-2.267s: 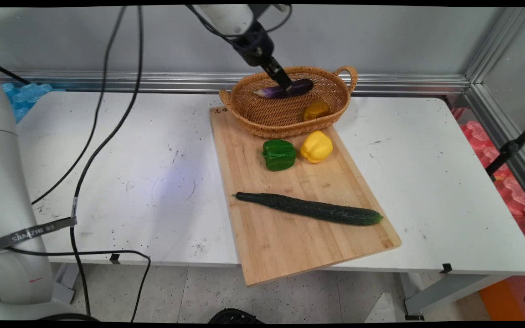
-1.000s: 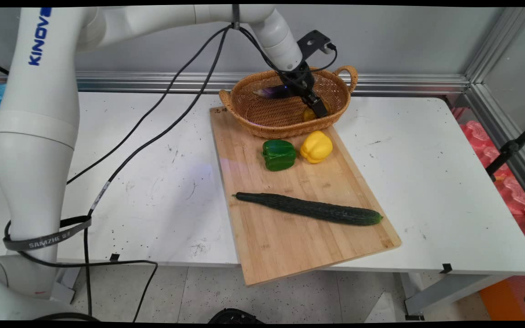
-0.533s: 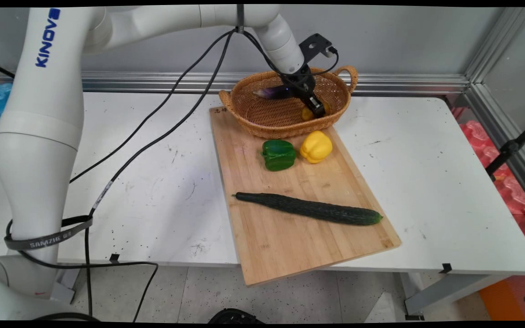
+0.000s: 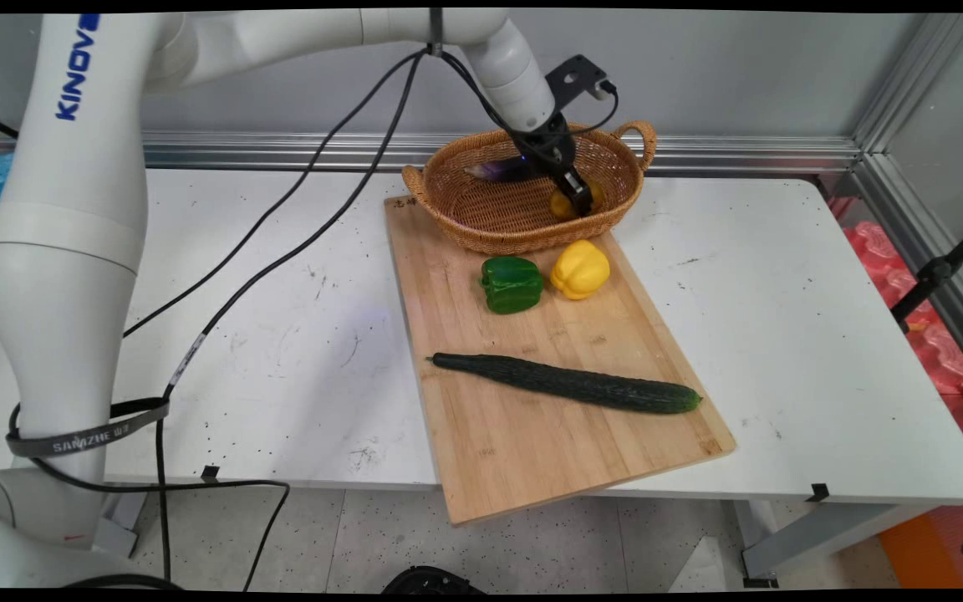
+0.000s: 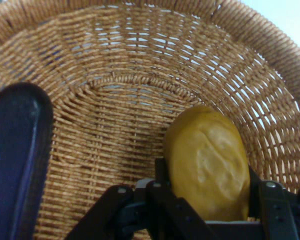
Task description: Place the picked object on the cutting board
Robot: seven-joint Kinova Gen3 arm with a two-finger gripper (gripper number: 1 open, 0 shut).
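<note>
White tabletop point(image 4: 782, 334), carrying a bamboo cutting board point(image 4: 532, 443) whose near corner overhangs the front edge. Wicker basket point(image 4: 481, 226) on the board's far end. Long cucumber point(image 4: 569, 383) lying across the board's middle. Purple eggplant point(image 4: 498, 171) against the basket's back wall. Green pepper point(image 4: 512, 284) and yellow pepper point(image 4: 580, 268) side by side just in front of the basket.

Change noted: hand point(image 4: 579, 201) above the eggplant a couple of seconds ago, now down in the basket's right front part. Scarcely shifted over the last half second.

Hand closed on the yellow potato point(image 4: 561, 205), one finger pressed to each flank in the hand view point(image 5: 207, 165). Potato low inside the basket, near the wall, not visibly lifted.

Potato's long axis running away from the palm, tilted slightly, rounded far end toward the weave. Grip across the short axis.
</note>
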